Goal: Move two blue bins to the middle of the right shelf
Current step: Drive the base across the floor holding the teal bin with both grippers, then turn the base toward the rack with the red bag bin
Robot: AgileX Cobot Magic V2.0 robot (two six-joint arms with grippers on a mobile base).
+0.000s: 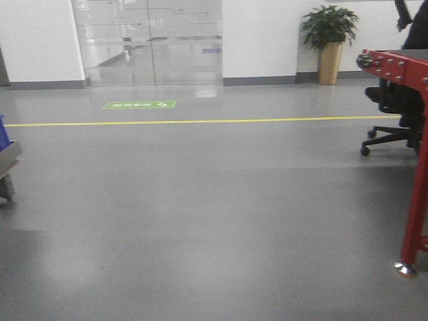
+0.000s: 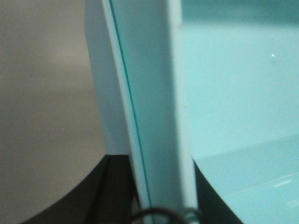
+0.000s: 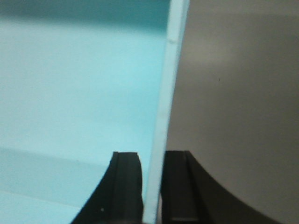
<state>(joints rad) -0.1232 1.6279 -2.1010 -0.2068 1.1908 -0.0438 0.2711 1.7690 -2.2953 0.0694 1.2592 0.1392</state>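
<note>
blue bin (image 3: 84, 84): fills both wrist cams and reads pale cyan up close.

right wrist view: a thin side wall runs from the bottom to the top of frame. bin interior is left of it, grey floor (image 3: 233, 93) right of it. my right gripper (image 3: 152, 186) is clamped on that wall, with one black pad (image 3: 127, 186) inside the bin and the other outside, both against the wall.

left wrist view: mirrored. a thicker-looking wall goes up the middle, with the interior to its right and floor to its left. my left gripper (image 2: 156, 200) is closed on it, dark fingers (image 2: 112, 191) flanking the wall at the bottom edge. the view is blurred, so the contact line isn't crisp.

i can't tell from these views whether both grippers hold one bin or two.

front view:
- glossy grey floor ahead, with a yellow line (image 1: 200, 122) taped across it.
- green floor sign (image 1: 140, 105) just beyond the line. its white writing is too small to read.
- frosted glass doors (image 1: 154, 40) in the white back wall, potted plant (image 1: 329, 40) to their right.
- red frame (image 1: 418, 167) at the right edge, its foot on the floor. black office chair (image 1: 394, 114) behind it.
- someone in dark clothes (image 1: 418, 27) is partly in frame at top right.
- far left edge: a blue sliver (image 1: 3, 130) sits on a grey cart corner (image 1: 9, 160). too cropped to identify.
</note>
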